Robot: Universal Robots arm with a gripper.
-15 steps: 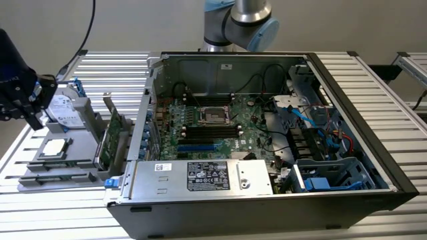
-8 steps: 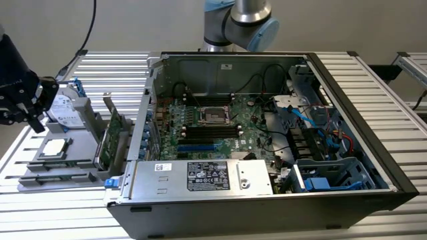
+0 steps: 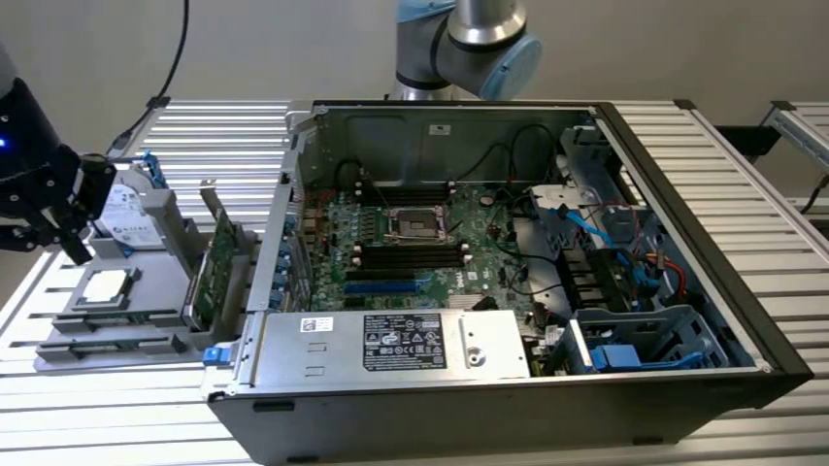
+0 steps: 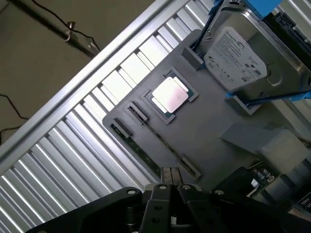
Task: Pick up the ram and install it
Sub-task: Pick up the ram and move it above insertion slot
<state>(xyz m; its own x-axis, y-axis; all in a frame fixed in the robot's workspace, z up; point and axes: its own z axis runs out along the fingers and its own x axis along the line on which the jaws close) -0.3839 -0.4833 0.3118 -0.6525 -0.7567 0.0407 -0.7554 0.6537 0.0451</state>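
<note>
Slatted counter (image 3: pixel 208 126) bore a grey tray (image 4: pixel 218 116) at nine o'clock of the case (image 3: pixel 388 131) in the exterior view, the ram (image 4: pixel 160 140) slotted in it; the gripper (image 4: pixel 170 175), empty jaws pressed together, risked jabbing it unless they spread.

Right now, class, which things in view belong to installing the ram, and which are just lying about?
Belong to the job: ram, edge-on in the grey tray; black motherboard slots; pincer, shut, near the ram.
Just lying about: hard drive; silver processor chip; expansion card.
</note>
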